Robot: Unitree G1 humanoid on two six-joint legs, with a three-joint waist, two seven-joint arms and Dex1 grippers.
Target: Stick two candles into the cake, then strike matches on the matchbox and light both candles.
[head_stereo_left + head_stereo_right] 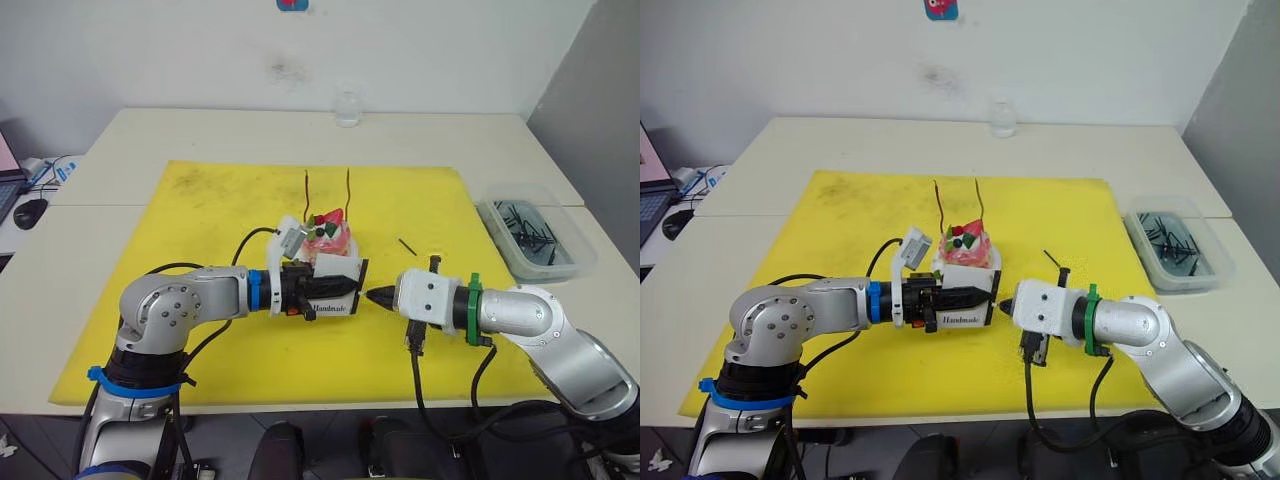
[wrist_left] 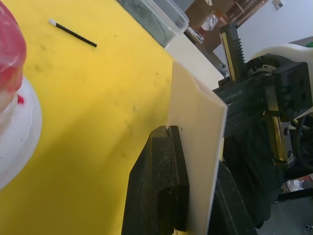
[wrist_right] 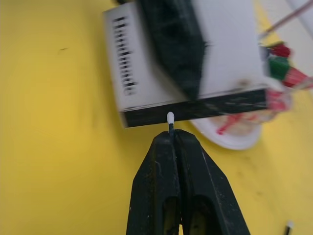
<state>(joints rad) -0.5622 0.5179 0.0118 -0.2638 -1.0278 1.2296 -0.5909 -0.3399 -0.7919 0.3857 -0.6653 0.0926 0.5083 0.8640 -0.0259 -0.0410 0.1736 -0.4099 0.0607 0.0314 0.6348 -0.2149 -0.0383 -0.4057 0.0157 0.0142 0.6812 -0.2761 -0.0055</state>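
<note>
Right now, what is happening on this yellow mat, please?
The left pincer holds the white matchbox in front of the cake, which already has both candles standing in it, not yet lit. The right pincer grips a match and has its pale head right at the box's dark striking strip. A second match lies loose on the yellow mat.

Bright, even light — perhaps slight wrist-view blur

Head stereo pair high above yellow mat; both wrist cameras close on matchbox.
</note>
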